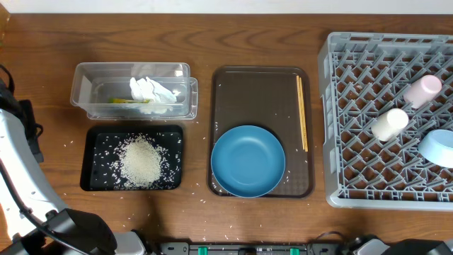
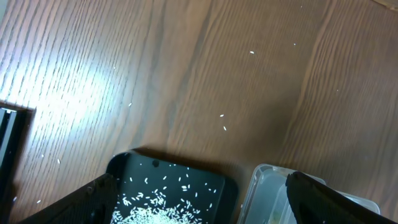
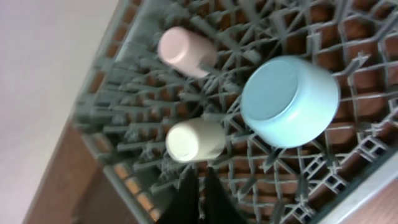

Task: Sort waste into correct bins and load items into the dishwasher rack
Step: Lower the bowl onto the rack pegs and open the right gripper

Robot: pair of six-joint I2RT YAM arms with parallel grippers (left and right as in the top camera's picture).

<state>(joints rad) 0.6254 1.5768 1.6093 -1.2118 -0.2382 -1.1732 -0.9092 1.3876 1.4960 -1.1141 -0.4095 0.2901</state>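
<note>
Because food scraps and dry rubbish go separately, the loose white rice grains [image 1: 140,161] are heaped in the shallow black rectangular tray [image 1: 95,177] at 8 o'clock. The crumpled white paper napkin [image 1: 152,91] and small yellow-green snack wrapper [image 1: 127,101] lie in the clear rectangular plastic tub [image 1: 92,78] at 10 o'clock. A few grains are scattered on the wooden counter [image 1: 248,35].

The large grey plastic lattice rack [image 1: 329,127] at 3 o'clock holds the pale pink cup [image 1: 423,91], the white cup [image 1: 390,124] and the small light-blue bowl [image 1: 437,147]. The bowl is base up, probably to drain.

Not yet loaded, the large round blue dish [image 1: 248,161] and thin wooden chopsticks [image 1: 302,113] lie on the dark brown serving tray [image 1: 248,95] at centre.

The left gripper [image 2: 202,202] is spread wide and empty to the left of the black tray and tub. The right gripper [image 3: 200,199] appears clenched on nothing above the rack.
</note>
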